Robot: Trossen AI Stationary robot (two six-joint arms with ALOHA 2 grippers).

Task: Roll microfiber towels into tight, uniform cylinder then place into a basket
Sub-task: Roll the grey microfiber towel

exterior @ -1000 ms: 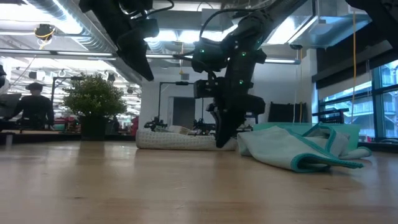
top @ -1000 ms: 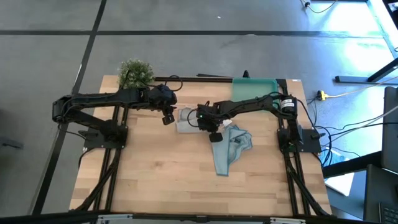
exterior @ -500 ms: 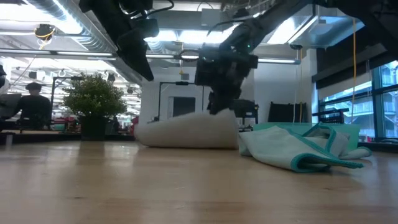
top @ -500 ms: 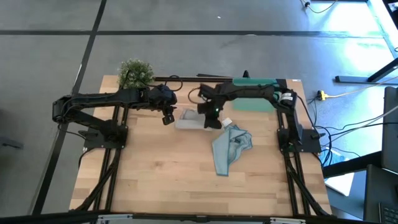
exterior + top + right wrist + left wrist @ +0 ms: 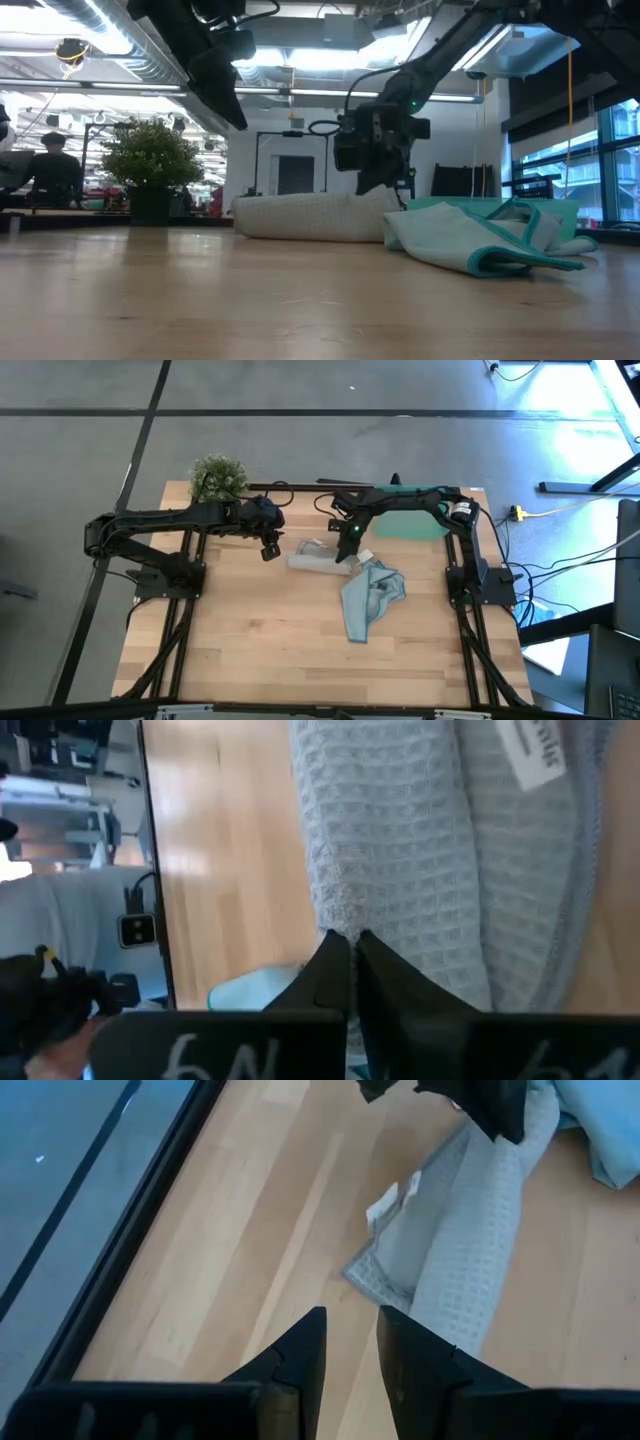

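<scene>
My right gripper (image 5: pixel 350 955): fingers pressed together on one end of the rolled pale grey waffle-weave microfiber towel (image 5: pixel 318 557), pinching a fold of its fabric, as the right wrist view shows. It hangs over the far middle of the light wooden table (image 5: pixel 270 650), just left of the basket.

My left gripper (image 5: pixel 350 1342): fingers spread with a narrow gap between them, holding nothing. It hovers above the table just beside the grey roll's other end, apart from the cloth.

Rolled grey towel: a cylinder lying slantwise on the table between my two grippers. In the low view (image 5: pixel 310 215) it rests on the wood, its pinched end raised a little. One loose corner with a small white tag (image 5: pixel 392 1198) sticks out from the roll on the side nearer my left arm.

Second towel: a light blue microfiber cloth with a teal edge (image 5: pixel 368 595), crumpled and unrolled, lying on the table beside the grey roll's pinched end and reaching toward the table's near side. Whether it touches the roll I cannot tell.

Basket: the shallow rectangular teal-green plastic bin (image 5: pixel 415 520) sits at the far right of the table, behind my right arm. No towel is in it.

Potted plant: a small bushy green plant (image 5: pixel 217 477) at the far left corner, well apart from the towels.
</scene>
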